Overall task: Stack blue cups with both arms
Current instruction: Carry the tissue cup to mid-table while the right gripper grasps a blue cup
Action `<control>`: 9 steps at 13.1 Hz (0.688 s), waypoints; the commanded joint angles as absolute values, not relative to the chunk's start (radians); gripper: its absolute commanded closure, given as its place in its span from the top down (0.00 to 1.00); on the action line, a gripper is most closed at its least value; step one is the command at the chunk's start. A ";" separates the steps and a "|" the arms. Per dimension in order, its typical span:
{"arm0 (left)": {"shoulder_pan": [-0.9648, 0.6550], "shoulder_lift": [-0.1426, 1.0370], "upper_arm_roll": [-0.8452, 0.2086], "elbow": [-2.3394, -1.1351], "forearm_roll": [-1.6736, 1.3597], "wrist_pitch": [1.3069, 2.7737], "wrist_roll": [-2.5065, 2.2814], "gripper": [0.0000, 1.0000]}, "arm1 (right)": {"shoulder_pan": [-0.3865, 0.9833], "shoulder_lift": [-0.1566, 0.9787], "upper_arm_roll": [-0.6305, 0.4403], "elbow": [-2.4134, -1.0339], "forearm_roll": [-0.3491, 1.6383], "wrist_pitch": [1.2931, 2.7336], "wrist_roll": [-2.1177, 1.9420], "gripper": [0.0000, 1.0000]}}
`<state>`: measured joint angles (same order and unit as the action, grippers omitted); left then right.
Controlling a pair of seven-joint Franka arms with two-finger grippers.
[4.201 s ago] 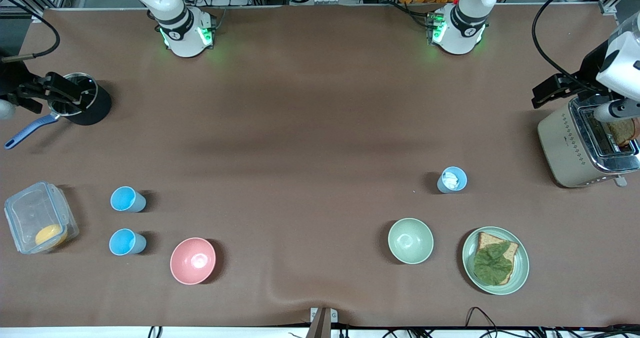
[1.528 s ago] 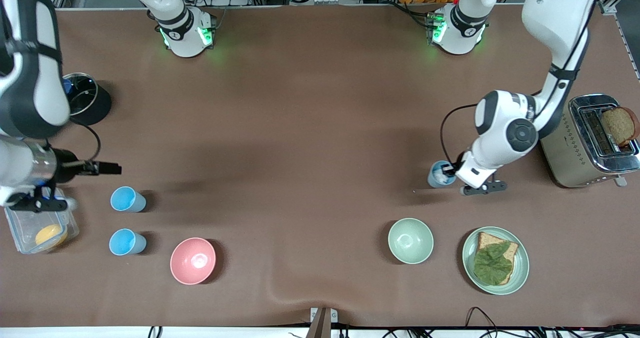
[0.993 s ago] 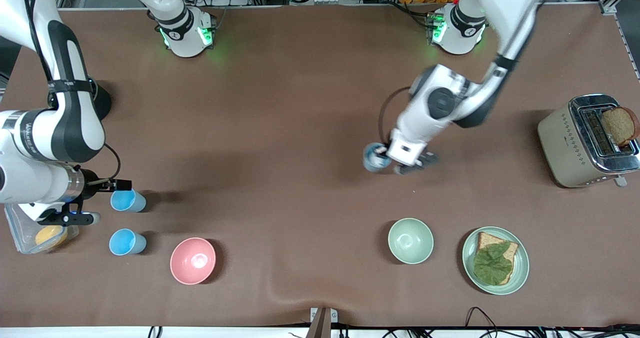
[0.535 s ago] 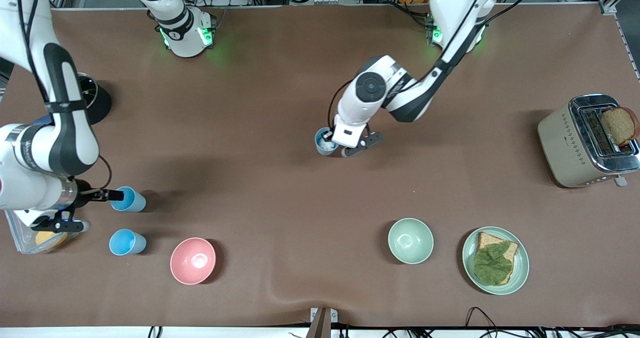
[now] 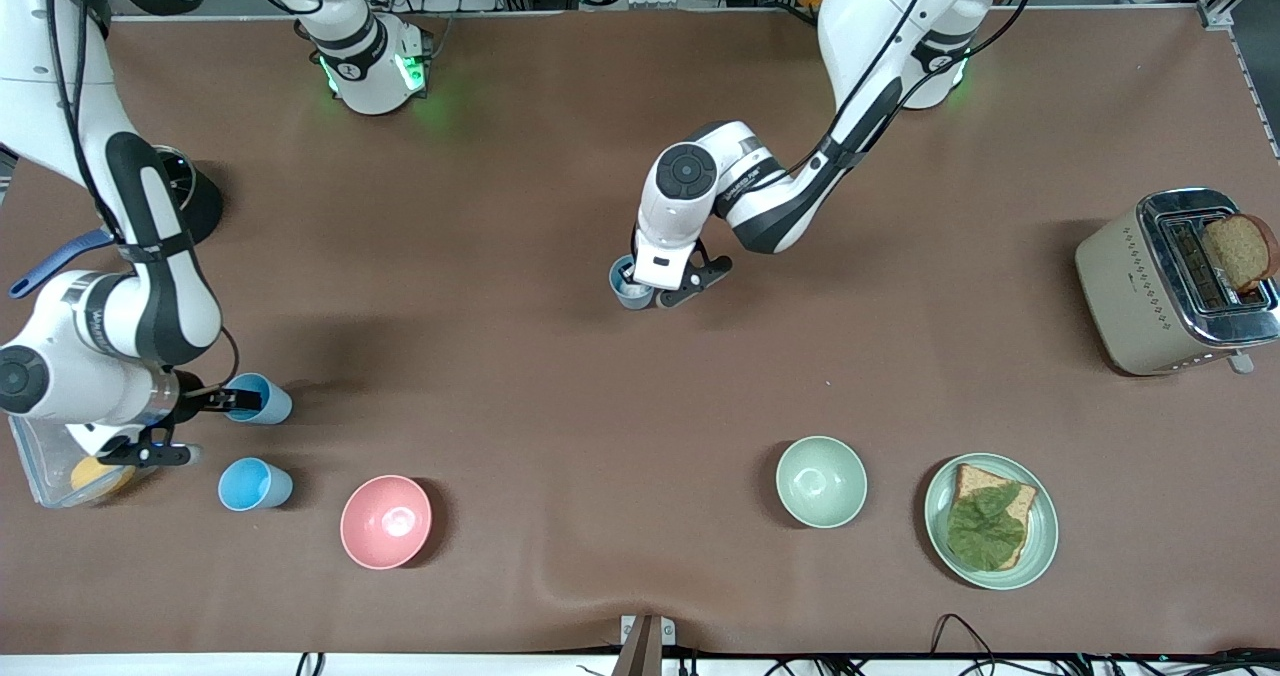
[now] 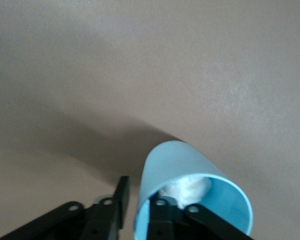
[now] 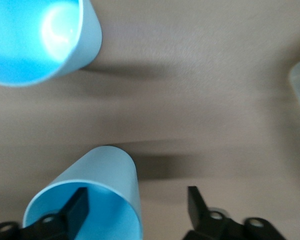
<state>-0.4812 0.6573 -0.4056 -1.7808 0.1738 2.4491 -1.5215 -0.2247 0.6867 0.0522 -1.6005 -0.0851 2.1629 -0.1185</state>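
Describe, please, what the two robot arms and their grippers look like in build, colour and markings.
Both arms are glossy white, made of rounded segments with black bands at the joints and round dark-capped joints. Green lights glow at their bases. Thin black cables run along the links. The left gripper and right gripper are small and black, each with two slim fingers fixed by visible screws.

Your front view looks down from high across the brown counter [image 5: 560,156], facing both arm bases along its top edge. Your left wrist view sits close above the grey-blue cup [image 6: 190,195], the same cup [image 5: 628,283] you see mid-counter from the front. Your right wrist view hangs just over two bright blue cups [image 7: 90,200], shared with the front view [image 5: 262,399].
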 commanded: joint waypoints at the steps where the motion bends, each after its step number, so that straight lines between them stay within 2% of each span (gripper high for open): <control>1: -0.476 0.631 -0.399 -1.759 0.202 2.436 -1.562 1.00 | -0.232 0.667 0.061 -1.632 -0.091 2.175 -0.121 0.05; 3: -0.471 0.530 -0.399 -1.776 0.202 2.396 -1.642 1.00 | -0.230 0.666 0.063 -1.637 -0.091 2.175 -0.121 0.05; 6: -0.460 0.366 -0.399 -1.773 0.202 2.210 -1.657 1.00 | -0.232 0.666 0.063 -1.638 -0.091 2.174 -0.123 0.02; 9: -0.346 0.200 -0.403 -1.769 0.202 2.073 -1.567 1.00 | -0.221 0.646 0.064 -1.638 -0.091 2.157 -0.121 0.02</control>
